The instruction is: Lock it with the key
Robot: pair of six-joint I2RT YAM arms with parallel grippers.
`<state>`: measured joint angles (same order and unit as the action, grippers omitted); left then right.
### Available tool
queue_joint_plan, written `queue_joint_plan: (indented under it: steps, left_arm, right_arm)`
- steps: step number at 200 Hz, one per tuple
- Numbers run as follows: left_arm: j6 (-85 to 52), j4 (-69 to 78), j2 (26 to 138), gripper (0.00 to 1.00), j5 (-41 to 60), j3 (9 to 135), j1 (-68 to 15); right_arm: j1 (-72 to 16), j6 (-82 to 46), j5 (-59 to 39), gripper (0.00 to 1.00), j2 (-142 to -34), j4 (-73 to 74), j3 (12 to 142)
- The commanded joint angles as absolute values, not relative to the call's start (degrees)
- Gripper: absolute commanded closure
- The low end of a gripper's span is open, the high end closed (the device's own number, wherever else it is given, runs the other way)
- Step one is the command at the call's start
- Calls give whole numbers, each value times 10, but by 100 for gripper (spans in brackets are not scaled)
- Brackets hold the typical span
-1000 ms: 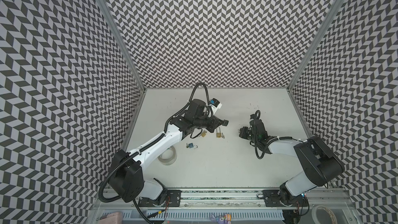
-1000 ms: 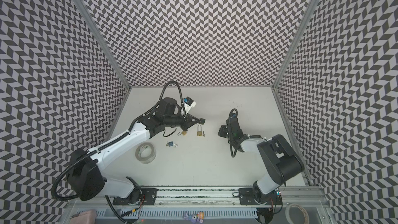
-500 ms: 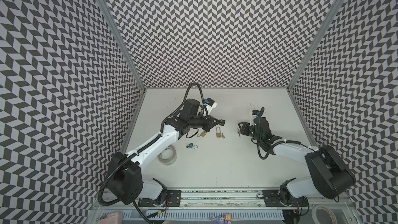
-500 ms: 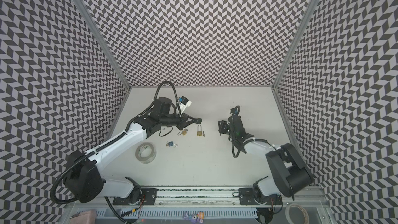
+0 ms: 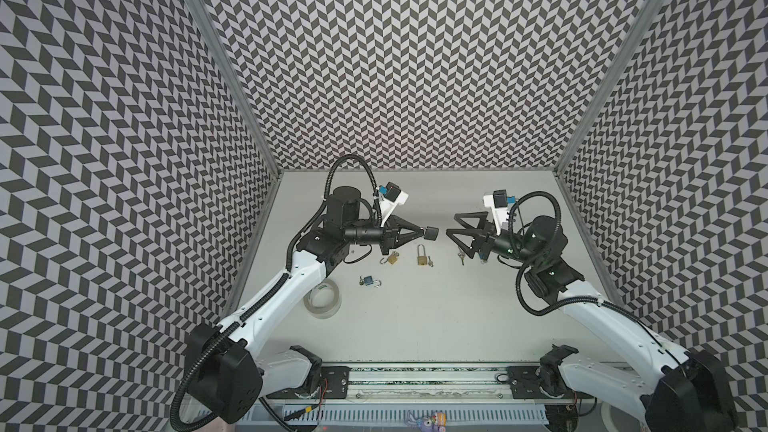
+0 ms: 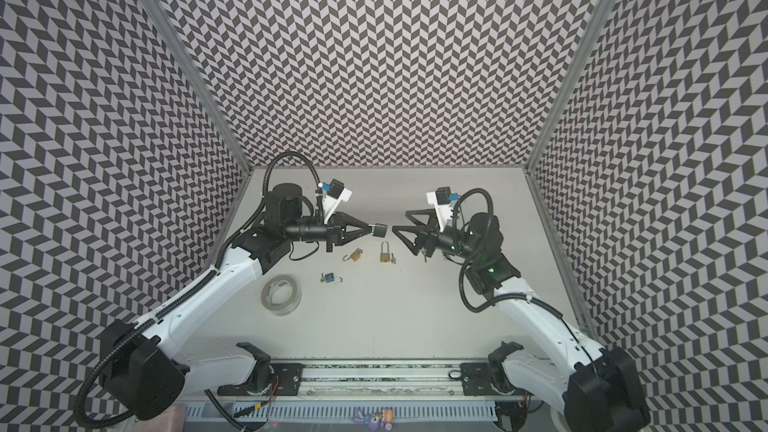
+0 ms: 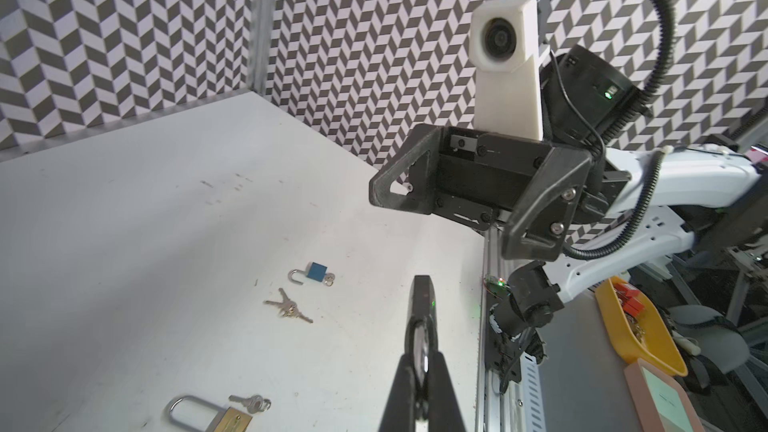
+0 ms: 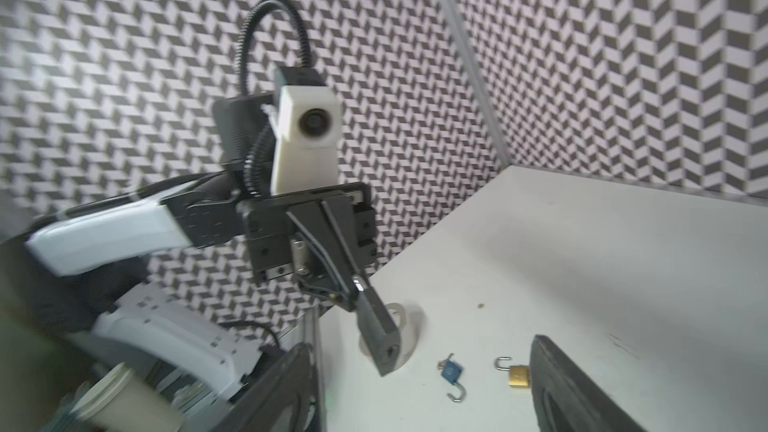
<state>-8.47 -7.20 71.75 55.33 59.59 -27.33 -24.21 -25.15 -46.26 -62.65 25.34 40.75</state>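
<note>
your left gripper (image 5: 423, 231) has its jaws squeezed shut on a dark padlock (image 8: 380, 326). it holds the padlock up in the air, above the tall brass padlock (image 5: 421, 254) that lies on the tabletop (image 5: 415, 326). the dark padlock sticks out past the jaws, and its keyhole end points at your right gripper (image 5: 452, 224). i think it is held this way so a key can go straight in with nothing in the way.

your right gripper has its jaws wide open, with nothing in them. it hangs in the air facing the dark padlock, near it but not touching. the bunch of keys (image 5: 460, 257) lies flat on the tabletop, near the tall brass padlock on the right arm's side, almost under the open jaws. i think the jaws are open so they can come down and pinch a key.

one more small key (image 5: 430, 261) lies just beside the tall brass padlock. i cannot tell which key fits. keys are thin and flat, so they may be hard to pinch.
</note>
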Motion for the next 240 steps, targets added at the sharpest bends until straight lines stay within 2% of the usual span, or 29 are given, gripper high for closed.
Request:
queue_joint_plan:
  steps: [1,25,47,119,197,228,240]
  left_arm:
    - [-67,-38,699,100,617,599,-289]
    - [-52,-46,694,100,619,600,-307]
    - [-53,-46,694,100,621,600,-310]
    - [-58,-37,692,100,618,600,-312]
    - [-59,-45,696,100,611,606,-313]
    - [-65,-41,698,100,605,609,-313]
    - [-70,-39,697,92,599,610,-313]
  right_arm:
    - [-243,-275,-618,20,-649,317,427]
    - [-249,-290,-652,24,-658,337,431]
    - [-261,-249,-645,29,-659,284,441]
    - [-263,-265,-651,61,-659,288,438]
    - [-266,-288,-658,85,-662,317,432]
    - [-266,-275,-648,100,-659,307,432]
    - [-265,-268,-637,100,-652,299,430]
